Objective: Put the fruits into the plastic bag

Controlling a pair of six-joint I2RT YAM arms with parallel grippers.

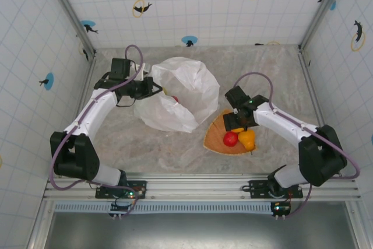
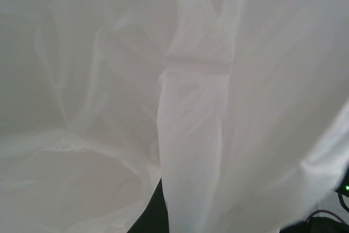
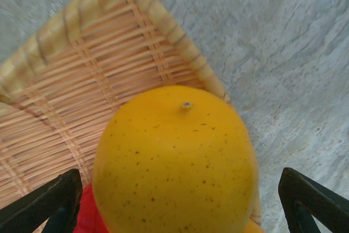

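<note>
The crinkled white plastic bag (image 1: 185,88) lies at the table's centre-left, with a bit of red fruit (image 1: 175,98) showing at its mouth. My left gripper (image 1: 153,89) is at the bag's left rim, shut on the film; bag plastic (image 2: 191,135) drapes across the left wrist view. A speckled yellow fruit (image 3: 174,162) sits on the woven tray (image 3: 82,80), touching a red fruit (image 3: 87,219). My right gripper (image 3: 177,205) is open, its dark fingers (image 3: 49,200) on either side of the yellow fruit without touching it. From above, the right gripper (image 1: 238,122) hovers by the red fruit (image 1: 231,139) and the yellow fruit (image 1: 247,139).
The flat orange fan-shaped tray (image 1: 214,136) lies right of the bag, near the front rail. Tiled walls enclose the marbled table (image 1: 274,74) on three sides.
</note>
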